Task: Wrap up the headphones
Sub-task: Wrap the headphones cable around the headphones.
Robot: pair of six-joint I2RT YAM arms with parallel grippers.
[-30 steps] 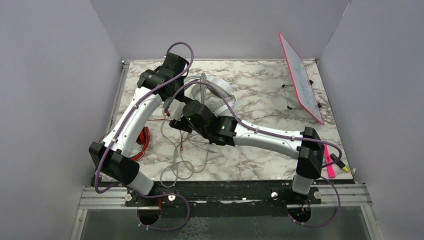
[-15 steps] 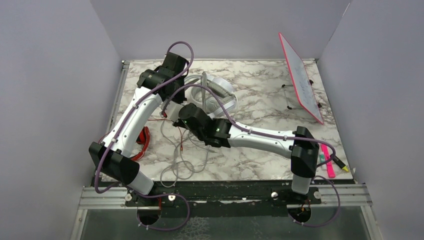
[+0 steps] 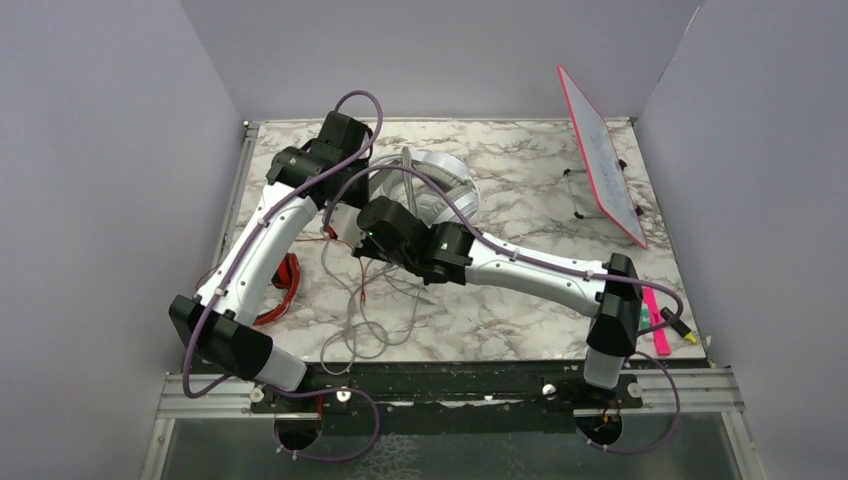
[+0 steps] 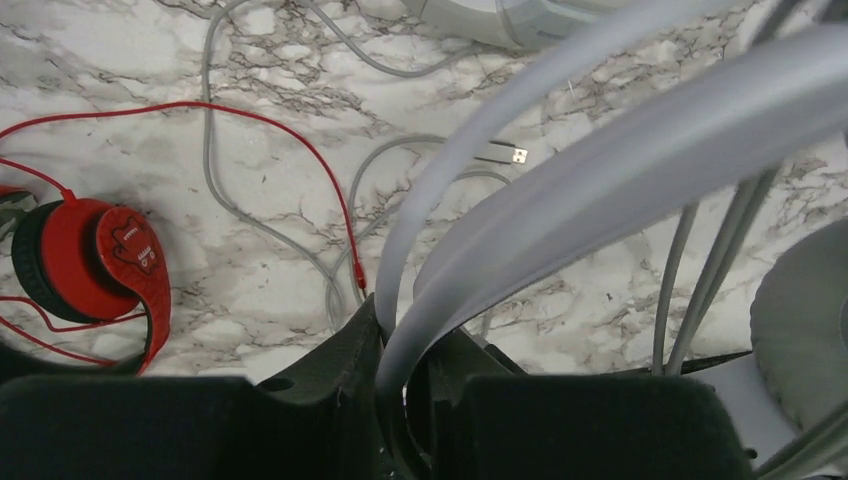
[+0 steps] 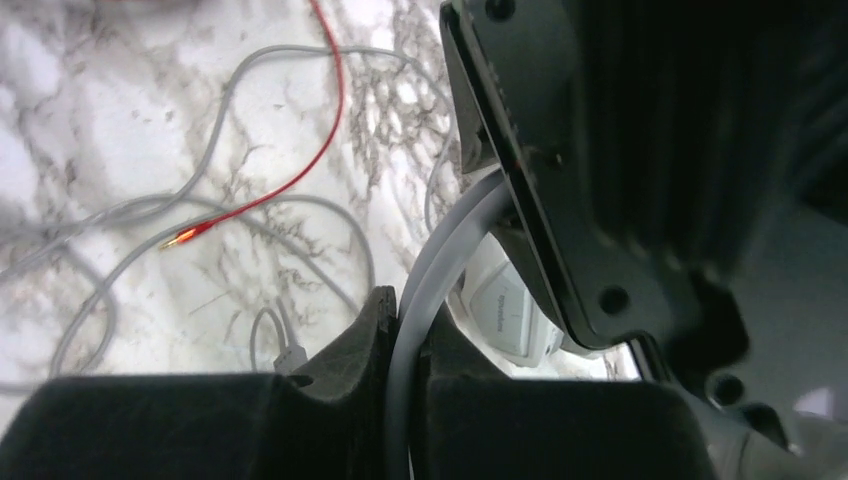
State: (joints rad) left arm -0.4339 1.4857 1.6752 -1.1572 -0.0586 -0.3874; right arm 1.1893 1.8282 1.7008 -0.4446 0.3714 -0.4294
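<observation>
A pale grey-white pair of headphones [image 3: 441,182] sits raised at the back centre of the marble table [image 3: 530,190]. My left gripper [image 4: 400,345] is shut on its grey cable [image 4: 600,160], which arcs up and to the right. My right gripper [image 5: 408,325] is shut on the same pale cable [image 5: 440,260], close under the left arm's black wrist [image 5: 620,150]; a white earcup [image 5: 510,315] shows just beyond. The red-and-black headphones [image 4: 100,260] lie on the table at the left, with their red cable [image 4: 300,150] looping out. Thin grey cables [image 3: 360,310] trail toward the front.
A grey cable ends in a USB plug [image 4: 515,155] on the marble. A red-framed whiteboard [image 3: 603,155] leans at the back right. A pink marker [image 3: 660,325] lies at the right front edge. Grey walls enclose the table on three sides.
My right gripper has closed onto the cable and moved slightly back and left. The left arm has shifted a little to the left, still on the cable.
</observation>
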